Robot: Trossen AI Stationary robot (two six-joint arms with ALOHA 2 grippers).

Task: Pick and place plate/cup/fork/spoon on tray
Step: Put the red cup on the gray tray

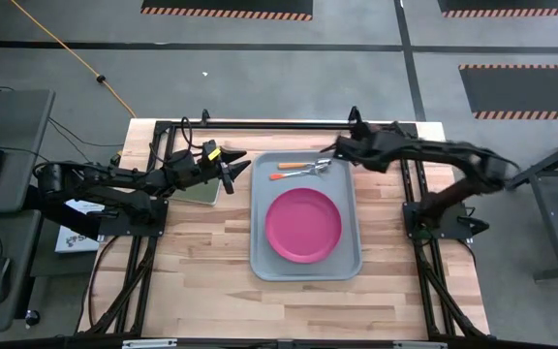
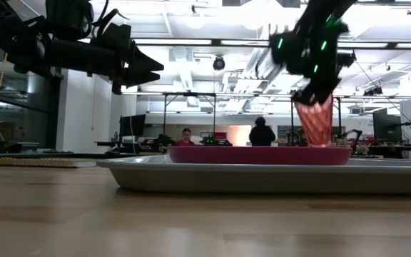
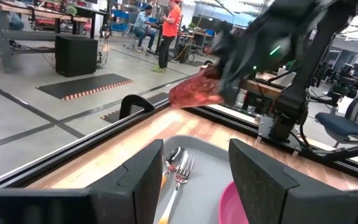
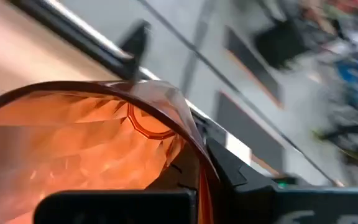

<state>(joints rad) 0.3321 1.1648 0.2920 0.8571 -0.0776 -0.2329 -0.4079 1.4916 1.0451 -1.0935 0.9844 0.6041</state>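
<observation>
Dark left arm: reaches in from the left of the tray point(image 1: 260, 257), held above the table point(image 1: 201, 291).
Left gripper point(image 1: 232, 167): hovers just off the tray's far-left corner, over a small dark green pad point(image 1: 202, 193); its two fingers stand apart with nothing between them, as the left wrist view shows.
Green pad: lies on the wood just left of the tray, partly under the left arm.
Tray: pale grey-blue, rectangular, flat on the table between the two arms.
Fork and spoon point(image 1: 305, 169): lie side by side inside the tray along its far edge, one with an orange handle; in the left wrist view they point(image 3: 178, 168) sit just beyond the left fingers.
Plate point(image 1: 302, 225): magenta-pink, flat inside the tray, filling its middle and nearer part; in the low view its rim point(image 2: 259, 155) rises just above the tray's rim point(image 2: 191, 175).
Cup point(image 2: 315, 121): red-orange ribbed tumbler, lifted clear above the tray's far-right corner, tilted; the right wrist view is filled by its open mouth point(image 4: 92, 143).
Right gripper point(image 1: 343, 147): over the tray's far-right corner, clamped on the cup.
People: several stand in the room well behind the tray.
</observation>
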